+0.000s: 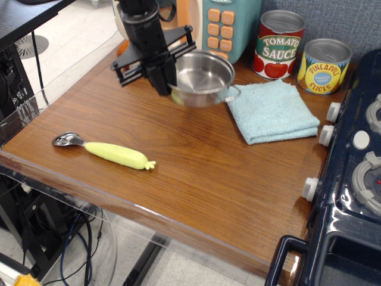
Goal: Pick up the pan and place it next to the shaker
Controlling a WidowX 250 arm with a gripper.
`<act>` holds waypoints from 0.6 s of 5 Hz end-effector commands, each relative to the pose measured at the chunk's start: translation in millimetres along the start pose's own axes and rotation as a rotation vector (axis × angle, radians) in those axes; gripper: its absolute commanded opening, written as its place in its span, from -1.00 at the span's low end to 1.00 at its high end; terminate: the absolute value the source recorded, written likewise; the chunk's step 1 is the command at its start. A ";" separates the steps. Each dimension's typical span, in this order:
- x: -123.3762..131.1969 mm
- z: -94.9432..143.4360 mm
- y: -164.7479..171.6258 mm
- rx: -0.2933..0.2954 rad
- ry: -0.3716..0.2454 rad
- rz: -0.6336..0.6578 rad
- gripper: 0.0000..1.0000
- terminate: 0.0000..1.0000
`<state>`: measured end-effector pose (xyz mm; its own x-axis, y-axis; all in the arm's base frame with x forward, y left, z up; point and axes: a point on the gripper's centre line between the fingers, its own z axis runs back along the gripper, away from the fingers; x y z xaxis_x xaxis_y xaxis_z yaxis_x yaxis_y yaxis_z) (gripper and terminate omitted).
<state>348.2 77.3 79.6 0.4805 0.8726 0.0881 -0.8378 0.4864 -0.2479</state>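
Observation:
The pan, a small shiny steel pot with wire loop handles, hangs tilted above the back of the wooden table. My gripper is shut on the pan's left rim and holds it off the surface. Its black body blocks the far left corner. The shaker is mostly hidden behind the gripper; only a sliver of brown shows at the back left, and I cannot tell it apart clearly.
A light blue cloth lies right of the pan. Two tin cans and a toy microwave stand along the back. A yellow-handled spoon lies front left. A dark toy stove fills the right.

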 end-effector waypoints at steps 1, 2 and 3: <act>50.4 -12.9 0.9 0.010 -0.079 0.090 -1.00 -1.00; 55.6 -34.7 6.7 0.065 -0.063 0.100 -1.00 -1.00; 55.0 -50.4 12.0 0.111 -0.062 0.096 -1.00 -1.00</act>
<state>392.5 117.4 24.0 0.3828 0.9171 0.1115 -0.9080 0.3957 -0.1375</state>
